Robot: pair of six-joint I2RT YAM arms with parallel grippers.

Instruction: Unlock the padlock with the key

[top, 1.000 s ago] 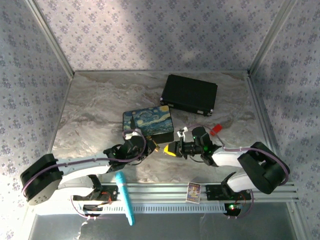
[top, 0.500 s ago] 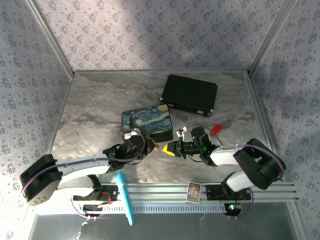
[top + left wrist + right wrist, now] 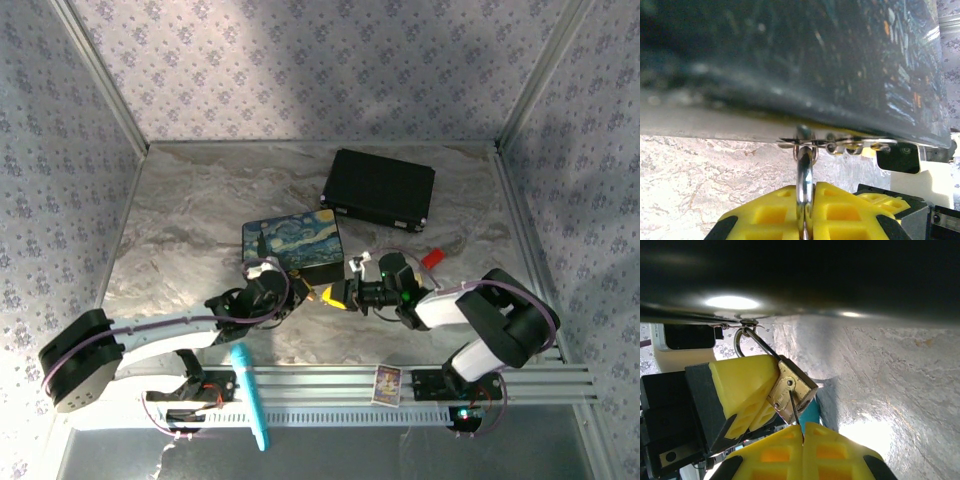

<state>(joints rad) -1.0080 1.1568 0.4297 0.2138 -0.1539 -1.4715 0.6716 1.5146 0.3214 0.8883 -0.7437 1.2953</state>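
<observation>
**Brass padlock pinned by its shackle, key nipped at the keyhole**

Yellow pads of the right gripper (image 3: 803, 434) are pressed together on the key (image 3: 796, 412). Just a thin dark edge of its blade shows, running up from the seam between the pads to the bottom face of the padlock (image 3: 792, 390). The blade meets that face at or just beside the keyhole; whether it is seated I cannot tell.

The left gripper (image 3: 806, 195) is clamped on the silver shackle (image 3: 805, 167). The shackle rises from between its pads and hooks through the metal latch (image 3: 807, 136) on the lower edge of the painted box (image 3: 292, 243). The padlock therefore hangs at the box's front, caught between the two grippers, just above the marble table (image 3: 190, 210).

Judging by its looks, the padlock is light, rigid and smooth. Its thin round shackle can roll between the pads, so the body may swing or twist if the key pushes off-axis. A hold across the flat sides of the brass body would likely resist that better than the shackle does.

The key is thin and easily pivots. It wants gripping flat across its head, close to the blade, and turning about the blade's own line.

Farther out, a red piece (image 3: 432, 258) lies near the right arm. A black case (image 3: 380, 188) sits behind the box, well apart from the work.
</observation>
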